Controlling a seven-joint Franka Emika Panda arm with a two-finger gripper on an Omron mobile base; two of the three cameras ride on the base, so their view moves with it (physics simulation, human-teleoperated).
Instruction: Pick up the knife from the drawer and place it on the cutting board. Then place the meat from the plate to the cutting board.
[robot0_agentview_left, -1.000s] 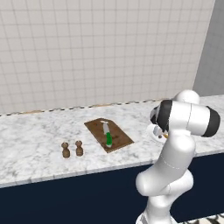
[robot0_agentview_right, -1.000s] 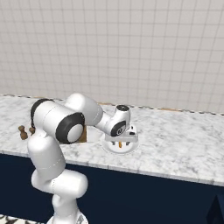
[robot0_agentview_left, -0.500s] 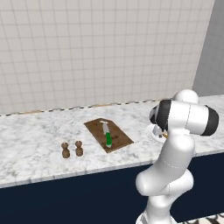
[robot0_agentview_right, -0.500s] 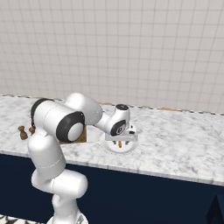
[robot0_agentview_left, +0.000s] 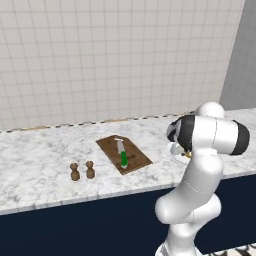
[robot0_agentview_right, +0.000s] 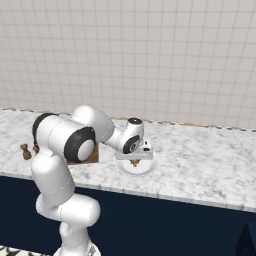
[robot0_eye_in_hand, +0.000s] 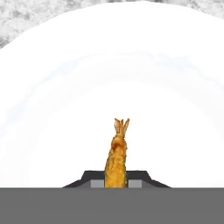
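The knife (robot0_agentview_left: 122, 155), green handle and pale blade, lies on the brown cutting board (robot0_agentview_left: 138, 160) in the left base view. To the board's right stands a white plate (robot0_agentview_right: 149, 168) (robot0_eye_in_hand: 109, 74). The orange-tan meat (robot0_eye_in_hand: 117, 155) rests on that plate, its forked tail pointing away from the hand. My gripper (robot0_eye_in_hand: 116, 181) (robot0_agentview_right: 134, 159) is down on the plate, pointing at it, shut on the near end of the meat. In the left base view my own arm hides most of the plate (robot0_agentview_left: 173, 150). The drawer is mostly out of view.
Two small brown shakers (robot0_agentview_left: 82, 171) stand on the marble counter left of the board, near the front edge. A tiled wall runs behind the counter. Navy cabinet fronts lie below the counter edge.
The fingers have closed in on the meat over the last second. The arm and the hand have stayed over the plate; knife and board have not moved.
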